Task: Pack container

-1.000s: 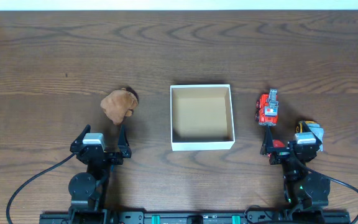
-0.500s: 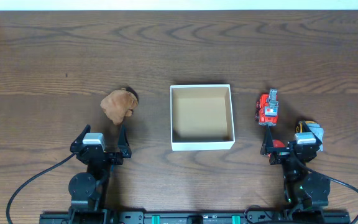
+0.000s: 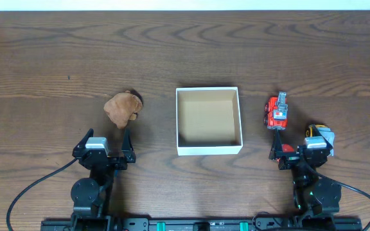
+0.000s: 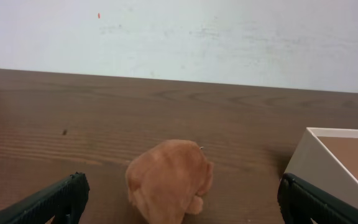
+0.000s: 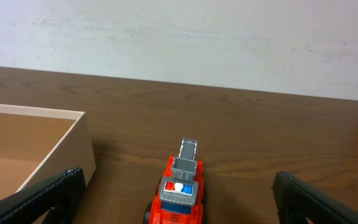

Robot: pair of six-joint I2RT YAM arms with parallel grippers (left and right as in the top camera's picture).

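The container [image 3: 209, 149], a square white-walled box with a bare tan inside, sits mid-table. A brown plush toy [image 3: 122, 108] lies to its left and a red toy fire truck [image 3: 276, 111] to its right. My left gripper [image 3: 105, 142] stands open just short of the plush toy [image 4: 169, 180], with the container's corner [image 4: 316, 149] to the right. My right gripper [image 3: 299, 144] is open just short of the fire truck [image 5: 179, 190], with the container's wall [image 5: 61, 146] to the left. Neither gripper touches anything.
A small yellow and grey object [image 3: 318, 133] lies by the right gripper's outer finger. A pale wall rises behind the table's far edge [image 4: 179, 78]. Bare dark wood table [image 3: 185, 51] stretches beyond the box and toys.
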